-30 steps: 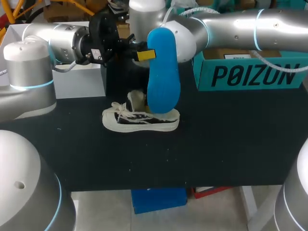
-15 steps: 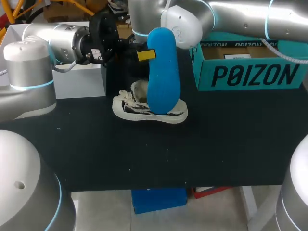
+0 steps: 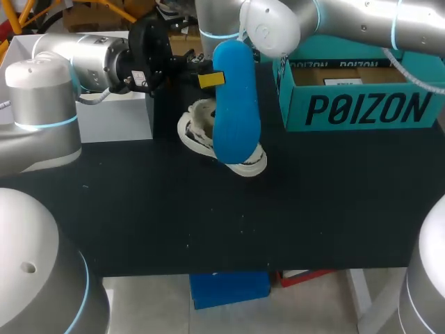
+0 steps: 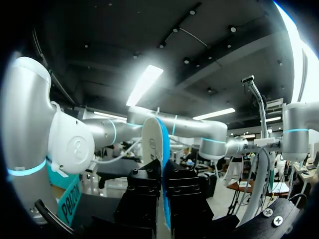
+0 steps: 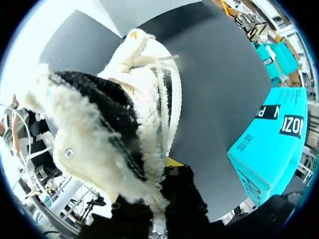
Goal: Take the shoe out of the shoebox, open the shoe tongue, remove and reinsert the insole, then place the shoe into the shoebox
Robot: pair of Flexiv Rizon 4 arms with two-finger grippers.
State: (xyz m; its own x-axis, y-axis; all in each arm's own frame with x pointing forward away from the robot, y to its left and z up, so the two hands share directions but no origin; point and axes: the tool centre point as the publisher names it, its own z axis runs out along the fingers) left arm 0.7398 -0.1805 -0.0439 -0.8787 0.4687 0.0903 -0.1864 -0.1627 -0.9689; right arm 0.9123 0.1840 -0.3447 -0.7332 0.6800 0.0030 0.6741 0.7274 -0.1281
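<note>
Black matte worktop (image 3: 313, 209), viewed from its front edge: a broad dark surface, evenly lit, flecked with a few pale specks; a white box (image 3: 118, 118) stands at its rear left

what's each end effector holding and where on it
Left end effector: the blue insole, pinched near its upper end. Right end effector: the shoe, gripped by the fuzzy rim of its opening.

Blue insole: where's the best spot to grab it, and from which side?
Grab the upper end, pinched across its two flat faces from the left arm's side, as the left gripper does. The blue insole hangs upright, broad face to the head camera, and its lower end overlaps the shoe.
</note>
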